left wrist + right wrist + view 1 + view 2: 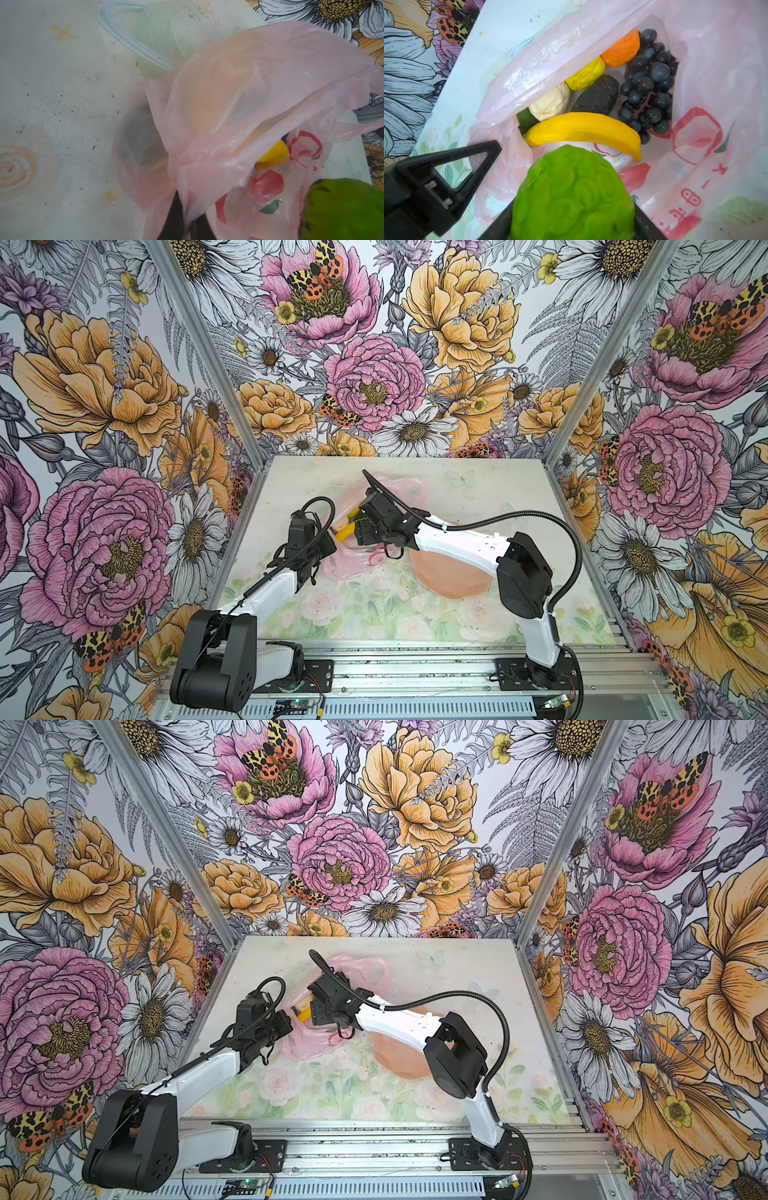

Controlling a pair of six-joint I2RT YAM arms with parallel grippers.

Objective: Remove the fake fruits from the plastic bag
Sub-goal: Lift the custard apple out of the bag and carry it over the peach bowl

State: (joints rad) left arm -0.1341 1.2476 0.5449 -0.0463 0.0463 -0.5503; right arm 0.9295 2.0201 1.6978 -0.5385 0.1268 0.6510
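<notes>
Right wrist view: the plastic bag [726, 62] lies open, with a banana [583, 128], grape bunch [648, 87], orange [623, 49], yellow citrus [585, 74], avocado [598, 95] and cream pear [552, 101] inside.
Writing: red circles and red lettering on the bag; in the left wrist view one word looks like LIFE, the rest is unreadable.
Right gripper [362, 531]: jaws wide, clasping the bumpy green fruit [571, 197] over the bag's opening.
Left gripper [186, 223]: jaws pressed together, pinching the bag's film at its edge.
Bag's place: mid-table in both top views, between the two grippers.
Plate: peach plate [453, 576] just beside the bag, partly under the right arm.
Surface: pale tabletop [374, 614] printed with faint roses, speckled with dark marks.
Room: walls [104, 406] covered in big pink and orange flowers; aluminium rail [415, 668] at the arms' bases.
</notes>
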